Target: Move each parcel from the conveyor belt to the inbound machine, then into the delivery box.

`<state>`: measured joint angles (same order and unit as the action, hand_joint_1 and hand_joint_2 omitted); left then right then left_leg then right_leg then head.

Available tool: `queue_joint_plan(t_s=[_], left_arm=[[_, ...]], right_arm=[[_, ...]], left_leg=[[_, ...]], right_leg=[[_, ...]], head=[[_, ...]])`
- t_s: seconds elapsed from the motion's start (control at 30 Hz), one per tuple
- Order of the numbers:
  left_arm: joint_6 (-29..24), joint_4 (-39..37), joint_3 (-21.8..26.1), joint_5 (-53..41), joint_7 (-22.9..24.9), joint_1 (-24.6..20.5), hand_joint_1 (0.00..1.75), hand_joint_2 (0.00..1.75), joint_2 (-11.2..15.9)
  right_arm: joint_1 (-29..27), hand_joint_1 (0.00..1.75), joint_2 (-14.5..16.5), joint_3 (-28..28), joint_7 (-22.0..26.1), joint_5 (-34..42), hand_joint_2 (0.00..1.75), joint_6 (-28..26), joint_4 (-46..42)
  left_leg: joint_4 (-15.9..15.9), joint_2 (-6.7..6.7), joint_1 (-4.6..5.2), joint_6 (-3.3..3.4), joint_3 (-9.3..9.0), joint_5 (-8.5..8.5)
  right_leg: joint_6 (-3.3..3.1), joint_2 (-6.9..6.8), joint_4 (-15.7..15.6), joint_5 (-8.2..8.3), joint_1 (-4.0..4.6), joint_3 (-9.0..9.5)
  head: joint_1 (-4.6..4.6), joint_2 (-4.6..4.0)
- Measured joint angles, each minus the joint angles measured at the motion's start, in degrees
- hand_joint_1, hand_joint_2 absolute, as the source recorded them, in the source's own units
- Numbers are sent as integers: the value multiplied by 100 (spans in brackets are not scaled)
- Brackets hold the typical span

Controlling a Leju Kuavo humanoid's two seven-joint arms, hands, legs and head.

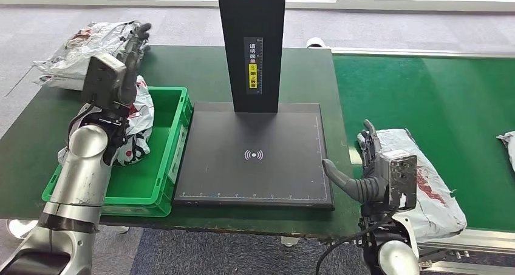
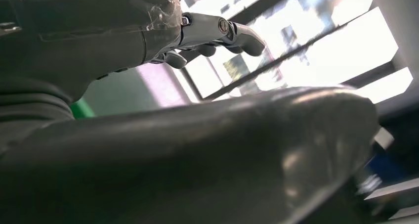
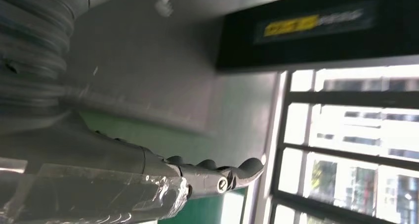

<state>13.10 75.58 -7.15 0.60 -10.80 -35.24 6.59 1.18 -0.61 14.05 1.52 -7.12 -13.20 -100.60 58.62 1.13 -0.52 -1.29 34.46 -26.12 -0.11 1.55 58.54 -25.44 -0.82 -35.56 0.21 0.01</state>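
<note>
A grey-white parcel [image 1: 425,190] with red marks lies on the green conveyor belt [image 1: 437,99], at its near left end. My right hand [image 1: 370,166] stands against that parcel's left end with its fingers straight and its thumb stretched toward the black inbound machine [image 1: 255,153]; it holds nothing. The right wrist view shows the right hand's fingers [image 3: 217,177] extended. Another parcel [image 1: 138,120] lies in the green delivery box [image 1: 167,166]. My left hand [image 1: 130,50] is raised above the box's far left corner, fingers [image 2: 217,33] straight and empty.
The machine's black post [image 1: 252,41] rises behind its platform. Several bagged parcels [image 1: 79,53] lie on the table at the back left. The edge of one more parcel [image 1: 508,144] shows on the belt at the far right.
</note>
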Motion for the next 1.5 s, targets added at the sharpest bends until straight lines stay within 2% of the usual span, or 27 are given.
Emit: queue_joint_plan(t_s=[0.1, 0.23, 0.33, 0.4, 0.5, 0.57, 0.7, 0.83, 1.03, 1.17, 1.23, 1.37, 1.5], left_arm=[[-351, 686, 15, 470, -97, 396, 0, 175, -140], [-389, 1403, 15, 777, -278, 914, 0, 175, -290], [-288, 1847, 3, 948, -465, 1355, 0, 175, -425], [-204, 2069, -46, 1029, -567, 1678, 0, 175, -511], [-70, 2248, -173, 1152, -706, 2128, 0, 175, -616], [23, 2292, -220, 1247, -779, 2383, 0, 175, -667], [160, 2318, -233, 1448, -854, 2798, 0, 175, -715], [219, 2319, -232, 1485, -802, 3030, 0, 175, -718], [263, 2381, -232, 1381, -751, 3294, 0, 175, -718], [345, 2441, -224, 1318, -744, 3459, 0, 175, -718], [390, 2458, -213, 1286, -743, 3513, 0, 175, -718], [431, 2464, -204, 1251, -741, 3557, 0, 175, -718], [472, 2467, -201, 1198, -727, 3584, 0, 175, -718]], right_arm=[[171, 0, -79, -268, -454, -1105, 175, 225, 254], [506, 0, -214, -628, -932, -2210, 175, 503, 674], [883, 0, -484, -859, -1477, -3369, 175, 756, 1183], [1254, 0, -766, -1006, -1762, -3999, 175, 1178, 1726], [1834, 0, -1328, -1073, -1933, -4646, 175, 2137, 2792], [2126, 0, -1639, -1058, -1837, -4858, 175, 2550, 3448], [2560, 0, -2019, -931, -1535, -4973, 175, 2916, 4497], [2847, 0, -2175, -700, -1431, -4984, 175, 3165, 5175], [3138, 0, -2241, -343, -1144, -4851, 175, 3487, 5767], [3183, 26, -2243, -36, -728, -4482, 175, 3808, 5926], [3182, 26, -2241, 82, -528, -4237, 175, 3967, 5955], [3183, 175, -2229, 241, -352, -4027, 175, 4104, 5980], [3189, 175, -2225, 345, -90, -3722, 175, 4326, 5984]], left_leg=[[1, 1, 1, 1, 0, 0], [3, 3, 8, 4, 0, -2], [3, 2, 12, 10, 0, -3], [3, 2, 14, 13, -1, -3], [5, 12, 19, 31, 3, -3], [6, 23, 24, 36, 8, -3], [5, 27, 25, 36, 9, -2], [2, 27, 22, 36, 9, -3], [1, 26, 21, 36, 9, -3], [2, 28, 21, 36, 9, -3], [2, 30, 21, 36, 10, -3], [2, 30, 21, 36, 10, -2], [1, 29, 21, 36, 11, -2]], right_leg=[[1, -2, -1, 0, -5, 2], [3, -2, -4, 1, -7, 2], [6, -2, -5, 2, -10, 3], [9, -3, -6, 3, -14, 4], [20, -17, -8, 4, -20, 9], [23, -34, -8, 3, -21, 12], [23, -43, -8, 3, -20, 11], [23, -42, -8, 1, -18, 9], [23, -42, -8, -1, -16, 9], [24, -42, -8, -1, -17, 9], [24, -43, -8, -1, -18, 9], [24, -43, -8, -1, -18, 9], [24, -45, -7, -1, -17, 10]], head=[[1, 1], [0, 0], [0, 0], [0, 1], [1, 0], [2, 0], [2, 1], [1, 0], [2, 0], [1, 0], [1, -1], [1, 1], [2, 1]])
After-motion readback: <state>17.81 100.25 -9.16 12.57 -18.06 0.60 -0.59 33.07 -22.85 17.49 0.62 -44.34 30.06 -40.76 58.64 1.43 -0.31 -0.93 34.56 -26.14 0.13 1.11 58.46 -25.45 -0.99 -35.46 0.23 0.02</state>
